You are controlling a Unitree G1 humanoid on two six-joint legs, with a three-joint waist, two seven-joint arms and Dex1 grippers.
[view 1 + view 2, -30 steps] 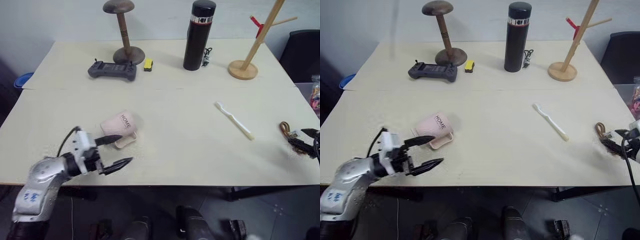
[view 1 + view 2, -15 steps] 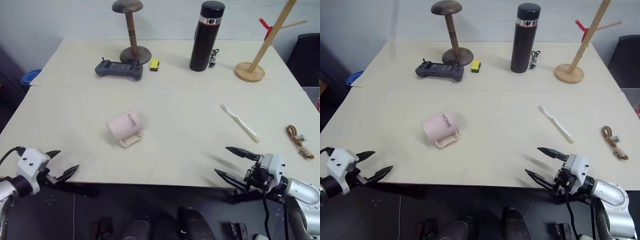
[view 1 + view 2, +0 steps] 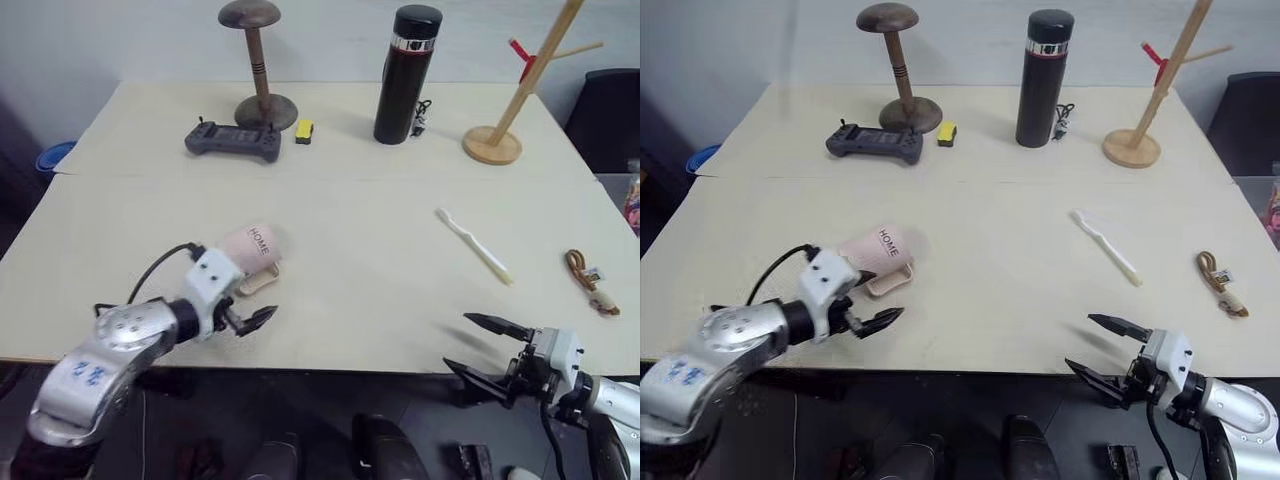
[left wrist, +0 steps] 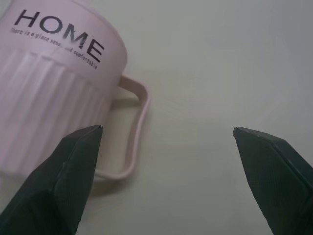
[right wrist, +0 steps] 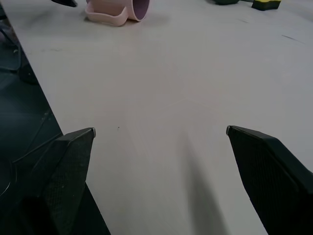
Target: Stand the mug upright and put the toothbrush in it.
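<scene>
Pink mug [image 3: 250, 246] lay tipped near table's [image 3: 380, 290] front edge. Left gripper [image 4: 166, 132] spread wide beside handle, ready to grab. Right gripper [image 3: 485, 347] spread, empty, at front edge. Toothbrush [image 3: 472, 244] waited flat, well apart.

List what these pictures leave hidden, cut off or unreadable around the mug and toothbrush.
- Mug: in the head views the left gripper and its wrist cover the near side.
- Mug in the left wrist view: cut off by the picture's edges; the small print under HOME is partly blurred.
- Toothbrush: bristles too small to make out.
- Mug's inside: cut off at the right wrist view's edge.
</scene>
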